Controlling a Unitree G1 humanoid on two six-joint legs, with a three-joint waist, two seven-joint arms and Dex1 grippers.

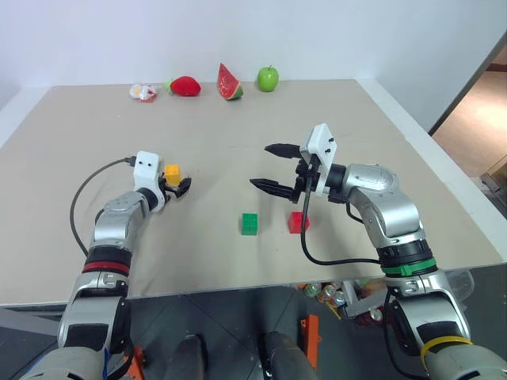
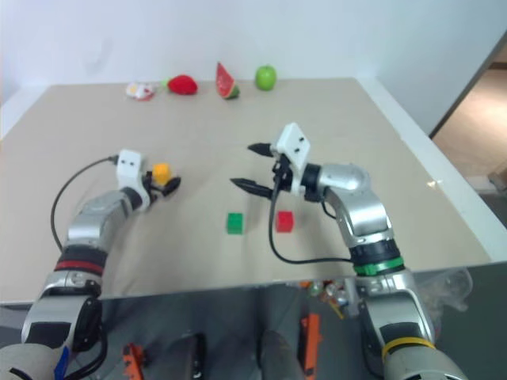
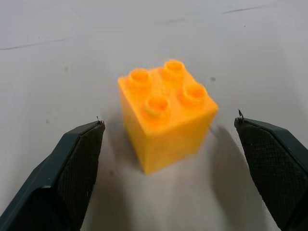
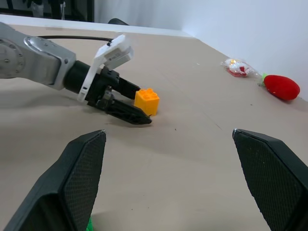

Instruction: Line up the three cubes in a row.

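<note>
The yellow cube [image 1: 172, 172] stands studs up on the beige table [image 1: 95, 127], left of the middle. My left gripper [image 1: 177, 180] is open and low over the table. The yellow cube [image 3: 166, 115] sits partly between its two fingers with a gap on each side. The green cube [image 1: 250, 223] and the red cube [image 1: 298, 222] lie side by side nearer the front edge, a little apart. My right gripper [image 1: 261, 165] hangs open above the table, just behind those two, pointing left toward the yellow cube, with nothing between its fingers.
Along the table's far edge lie a small wrapped item [image 1: 143, 93], a toy strawberry [image 1: 184, 85], a watermelon slice [image 1: 229, 82] and a green apple [image 1: 268, 78]. The table's right edge [image 1: 444, 158] runs close to my right arm. Several cans [image 1: 341, 293] sit below the front edge.
</note>
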